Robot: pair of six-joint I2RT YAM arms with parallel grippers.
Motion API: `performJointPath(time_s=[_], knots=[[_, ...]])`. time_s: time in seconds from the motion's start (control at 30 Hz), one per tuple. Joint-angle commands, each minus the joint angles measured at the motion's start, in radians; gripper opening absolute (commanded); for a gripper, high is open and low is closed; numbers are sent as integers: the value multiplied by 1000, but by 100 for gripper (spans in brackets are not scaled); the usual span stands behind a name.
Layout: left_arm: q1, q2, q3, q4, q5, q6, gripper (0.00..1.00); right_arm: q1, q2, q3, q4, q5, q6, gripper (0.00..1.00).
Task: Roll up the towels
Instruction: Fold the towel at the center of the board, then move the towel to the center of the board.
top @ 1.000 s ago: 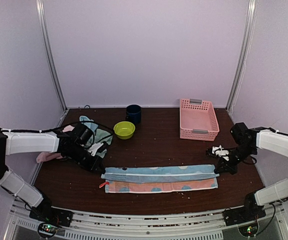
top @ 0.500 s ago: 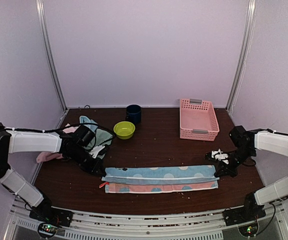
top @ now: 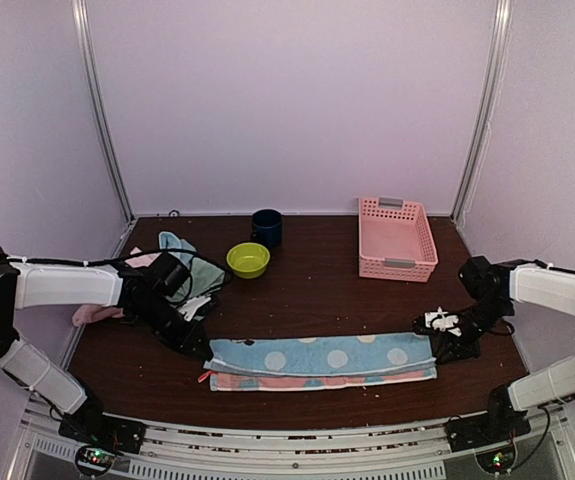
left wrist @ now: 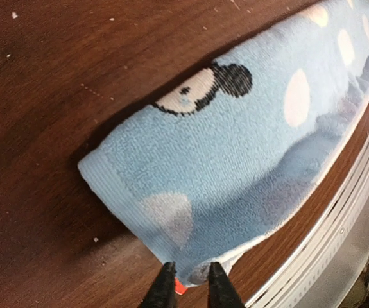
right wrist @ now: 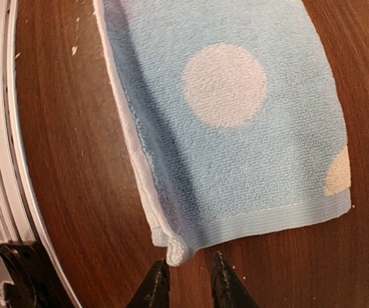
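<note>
Far left: spare towels (top: 202, 272) in a heap, mint green on top, pink towel (top: 92, 315) poking out on the near side. Left claw (top: 200, 343) low at left end of dotted blue towel (top: 322, 358), tips narrowly parted. In left wrist view hem dips into the gap of left claw (left wrist: 189, 290), so gripped or freed: cannot tell. Dotted blue towel folded lengthwise across near middle of counter (top: 317, 300), pink strip showing along near edge. Right claw (top: 439, 343) at right end, gap narrow too, corner just off the tips, nothing pinched.

Probably end of the lengthwise fold; rolling not yet begun. To do well: lift both claws straight up without dragging corners, keep long edges lined up, then roll tight from 1 end with the other end pinned flat.

Hard to make out: number of cloths in the heap; red tag (left wrist: 180, 290) half hidden behind a finger; claw bodies cut off in both wrist views.
</note>
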Motion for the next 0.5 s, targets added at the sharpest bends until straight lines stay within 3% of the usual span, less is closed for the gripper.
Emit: performJointPath(time_s=[0.0, 0.1, 0.2, 0.3, 0.47], knots=[[-10, -92, 46, -85, 30, 21, 26, 7, -122, -9, -91, 74, -49, 28], [-9, -165, 72, -123, 30, 27, 33, 7, -221, 13, -75, 103, -8, 30], [-8, -165, 106, -85, -13, 39, 35, 7, -248, 22, -23, 34, 36, 29], [-10, -62, 169, -61, -27, 57, 32, 8, -165, 55, 21, -78, 84, 29], [-12, 79, 217, 74, -26, 25, 24, 22, 30, 129, 145, -74, 241, 26]])
